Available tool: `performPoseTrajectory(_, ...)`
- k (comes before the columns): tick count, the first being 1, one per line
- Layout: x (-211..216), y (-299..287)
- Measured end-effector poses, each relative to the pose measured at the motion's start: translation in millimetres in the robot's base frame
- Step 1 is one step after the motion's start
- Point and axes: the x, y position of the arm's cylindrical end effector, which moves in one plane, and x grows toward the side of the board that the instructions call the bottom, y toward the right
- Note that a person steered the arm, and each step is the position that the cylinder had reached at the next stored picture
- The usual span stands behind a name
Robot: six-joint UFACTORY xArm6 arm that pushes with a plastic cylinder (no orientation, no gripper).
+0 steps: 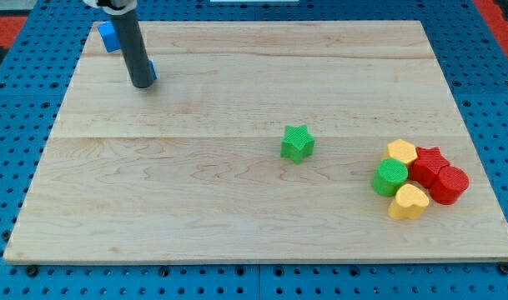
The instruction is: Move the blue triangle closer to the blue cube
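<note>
The blue cube (pixel 109 35) sits at the board's top left corner, partly behind my rod. The blue triangle (pixel 152 72) lies a little down and right of it, almost wholly hidden behind the rod; only a sliver shows on the rod's right. My tip (pixel 142 84) rests on the board just in front of the triangle, touching or nearly touching it.
A green star (pixel 297 142) lies near the board's middle. At the right edge is a cluster: a yellow block (pixel 401 152), a green cylinder (pixel 389 177), a yellow heart (pixel 409 202), a red star (pixel 429 160) and a red cylinder (pixel 448 184).
</note>
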Motion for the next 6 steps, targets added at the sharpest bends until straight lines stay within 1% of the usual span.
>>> performPoseTrajectory(1, 0.0, -28.1)
performPoseTrajectory(2, 0.0, -42.9)
performPoseTrajectory(3, -7.6, -40.2)
performPoseTrajectory(4, -15.8, -2.3)
performPoseTrajectory(5, -9.9, 15.1)
performPoseTrajectory(6, 9.8, 129.5)
